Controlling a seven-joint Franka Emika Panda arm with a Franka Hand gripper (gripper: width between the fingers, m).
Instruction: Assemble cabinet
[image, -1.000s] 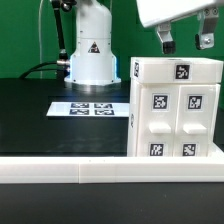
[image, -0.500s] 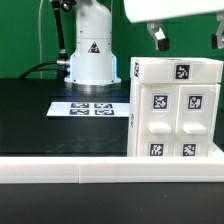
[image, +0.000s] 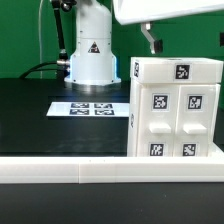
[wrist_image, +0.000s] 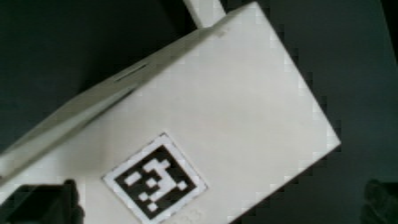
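Hovering above the cabinet (image: 176, 108), which stands on the table (image: 40, 115) by the front rail; hand (image: 185, 45) is spread wide, empty. I'd centre both fingers over the top panel before descending, keeping clear of the edges.

Cabinet (image: 176, 108): white plastic, smooth, slightly satin; black-and-white tags printed matt on its faces. Marker board (image: 88, 108): thin white sheet, matt, paper-like. Counter (image: 40, 125): black, matt, cloth-like. Robot base (image: 91, 50): glossy white plastic shell. Front rail (image: 100, 171): smooth white, plastic-looking.
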